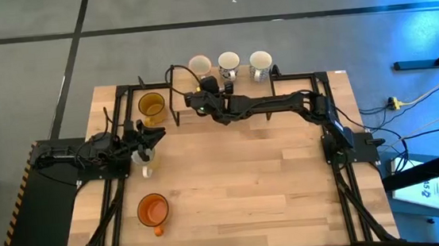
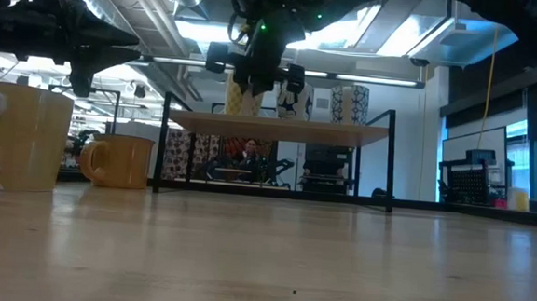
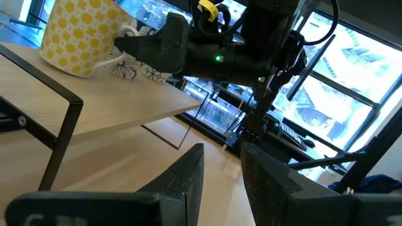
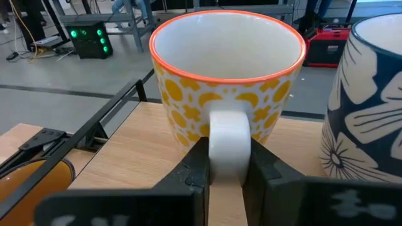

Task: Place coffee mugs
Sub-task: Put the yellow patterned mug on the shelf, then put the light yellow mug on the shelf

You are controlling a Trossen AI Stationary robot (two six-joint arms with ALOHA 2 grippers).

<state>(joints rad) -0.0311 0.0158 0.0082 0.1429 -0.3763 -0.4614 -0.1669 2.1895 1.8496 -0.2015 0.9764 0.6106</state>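
1. I have the right gripper (image 4: 225, 168) clamped on the white handle of the white mug with yellow spots and an orange rim (image 4: 227, 81), which sits on the raised wooden shelf (image 2: 279, 127) at the far end of the table.
2. Beside it on the shelf stand a white mug with dark flower print (image 1: 228, 62) and a third white patterned mug (image 1: 260, 62) (all three in a row).
3. I judge this placing step nearly done: next I must release the handle and back away without nudging the neighbour.
4. My left gripper (image 3: 220, 182) waits in front of the shelf, fingers slightly parted, holding nothing.
5. The amber-yellow mug (image 1: 151, 107) by the shelf and the bright orange mug (image 1: 153, 211) well away from it still await placing.
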